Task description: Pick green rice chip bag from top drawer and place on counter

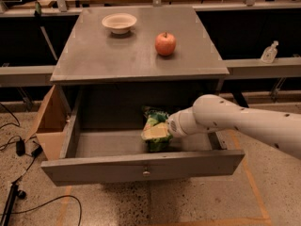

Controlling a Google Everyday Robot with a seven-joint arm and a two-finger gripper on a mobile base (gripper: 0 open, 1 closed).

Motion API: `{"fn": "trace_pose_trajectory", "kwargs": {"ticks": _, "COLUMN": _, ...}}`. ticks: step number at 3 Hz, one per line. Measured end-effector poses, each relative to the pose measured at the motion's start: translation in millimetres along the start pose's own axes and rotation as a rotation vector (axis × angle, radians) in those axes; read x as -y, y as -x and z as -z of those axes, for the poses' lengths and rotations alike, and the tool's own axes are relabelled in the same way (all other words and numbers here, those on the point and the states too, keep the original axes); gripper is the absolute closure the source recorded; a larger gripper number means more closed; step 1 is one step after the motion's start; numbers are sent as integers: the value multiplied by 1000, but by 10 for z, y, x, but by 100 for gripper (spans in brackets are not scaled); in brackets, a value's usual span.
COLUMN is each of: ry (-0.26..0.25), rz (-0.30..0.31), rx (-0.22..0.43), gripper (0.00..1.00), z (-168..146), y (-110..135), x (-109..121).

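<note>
The green rice chip bag lies inside the open top drawer, right of its middle, near the front. My gripper reaches in from the right on a white arm and sits low on top of the bag, covering its middle. The bag rests on the drawer floor. The grey counter spreads above the drawer.
A red apple and a white bowl stand on the counter. A cardboard box leans against the cabinet's left side. Cables lie on the floor at left. A clear bottle stands on the right ledge.
</note>
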State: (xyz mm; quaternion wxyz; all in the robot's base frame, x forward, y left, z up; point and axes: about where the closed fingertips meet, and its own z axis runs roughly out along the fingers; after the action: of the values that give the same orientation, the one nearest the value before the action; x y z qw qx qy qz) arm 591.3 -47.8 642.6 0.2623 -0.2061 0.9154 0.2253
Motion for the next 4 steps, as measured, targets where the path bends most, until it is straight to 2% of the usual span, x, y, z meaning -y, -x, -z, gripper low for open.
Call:
{"fn": "trace_pose_trajectory", "kwargs": {"ticks": 1, "ry": 23, "rz": 36, "rx": 5, "gripper": 39, "z": -207, "y": 49, "x": -66}}
{"fn": "trace_pose_trajectory", "kwargs": {"ticks": 2, "ry": 26, "rz": 64, "rx": 16, "gripper": 63, "z": -274, "y": 99, "x": -120}}
{"fn": "trace_pose_trajectory", "kwargs": {"ticks": 3, "ry": 61, "rz": 106, "rx": 70, "gripper": 85, "z": -89, "y": 263, "x": -229}}
{"fn": "trace_pose_trajectory", "kwargs": {"ticks": 4, "ry": 51, "rz": 172, "rx": 152, "gripper": 100, "z": 526, "y": 343, "x": -163}}
